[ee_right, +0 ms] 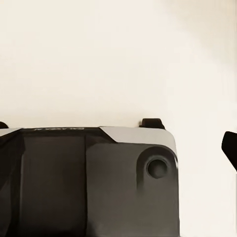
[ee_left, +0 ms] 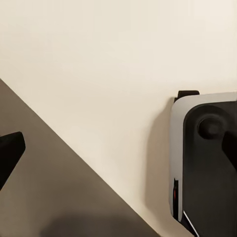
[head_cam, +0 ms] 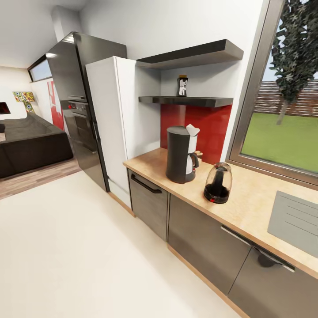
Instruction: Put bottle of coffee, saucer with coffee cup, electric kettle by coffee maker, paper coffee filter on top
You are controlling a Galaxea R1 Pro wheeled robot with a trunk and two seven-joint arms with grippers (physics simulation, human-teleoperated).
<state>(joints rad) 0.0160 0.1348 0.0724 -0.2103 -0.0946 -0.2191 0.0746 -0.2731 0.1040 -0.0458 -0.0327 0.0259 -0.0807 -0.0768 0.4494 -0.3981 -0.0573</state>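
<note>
1. Pale cream floor (head_cam: 79, 256) fills the lower left of the head view, running up to the grey cabinet fronts (head_cam: 207, 243).
2. Over those fronts the kitchen countertop (head_cam: 251, 198) crosses from mid-frame to the lower right edge, a light wood-grain top with a grey ribbed panel (head_cam: 295, 218) set in it at the far right.
3. Standing on it just right of centre is the coffee maker (head_cam: 180, 154), tall and dark grey, carafe handle turned to the right.
4. On its slanted top sits the paper coffee filter (head_cam: 192, 130), white and pointed.
5. Close to its right, nearer the counter's front edge, stands the electric kettle (head_cam: 218, 183), clear glass on a black base, apart from the coffee maker.
6. Above, on the kitchen shelf (head_cam: 185, 100), the lower of two black boards, the bottle of coffee (head_cam: 182, 85) stands upright.
7. A white cabinet (head_cam: 112, 128) and dark fridge (head_cam: 77, 106) stand left of the counter; a window (head_cam: 282, 110) takes the upper right.
8. Both wrist views look down on the floor and the robot's dark base (ee_right: 89, 182); two black fingertips show in each, wide apart at opposite edges, so both hands are spread open and grip nothing.
</note>
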